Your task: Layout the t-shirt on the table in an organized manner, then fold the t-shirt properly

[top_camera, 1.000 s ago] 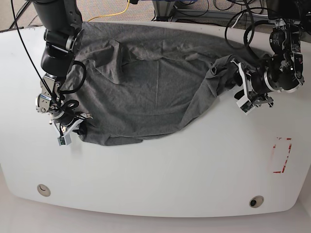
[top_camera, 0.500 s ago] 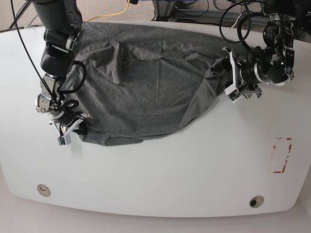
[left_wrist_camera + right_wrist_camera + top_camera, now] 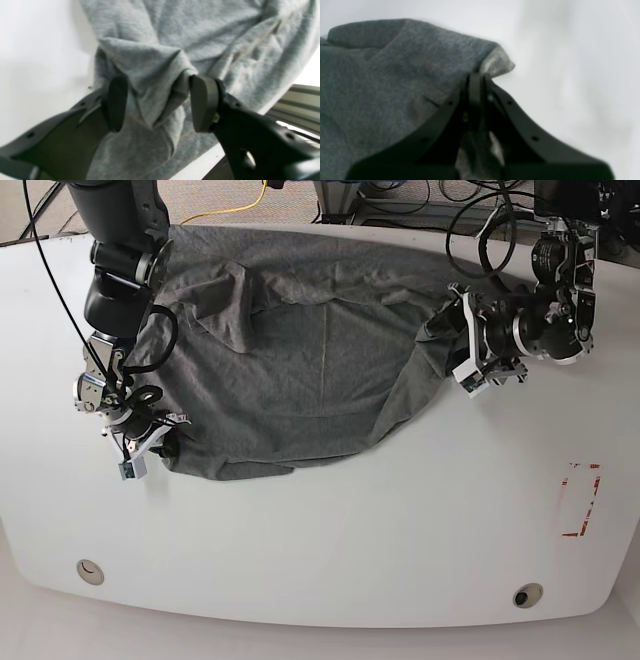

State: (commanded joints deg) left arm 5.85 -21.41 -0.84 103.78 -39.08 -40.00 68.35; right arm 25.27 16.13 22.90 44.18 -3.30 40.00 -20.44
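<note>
The soft heather-grey cotton t-shirt lies wrinkled across the far part of the glossy white surface with rounded corners. From where I stand facing the near edge, its long spread runs from left to right, with the far edge slanting gently down toward the right. I can't make out the neckline, so I can't say which way the collar points.

On the left, the black-and-silver right end effector is closed on the shirt's near-left corner. A small tip of cloth pokes out beyond its fingers, and the near hem stretches from there toward the middle, with a loose flap lying along it. Above that corner, a thick fold hangs over the flatter body of the shirt, pointing toward the near side.

Over on the right, the black-and-silver left end effector is open around a raised, crumpled peak of grey fabric. Its dark, rounded fingers stand apart, one on each side of the bunched cloth. From this bunch, the shirt's near-right edge slopes down and leftward to the hem.

Well apart from the cloth, toward the near right, I see a red dashed rectangular mark and a round hole; another round hole sits near the front left corner.
</note>
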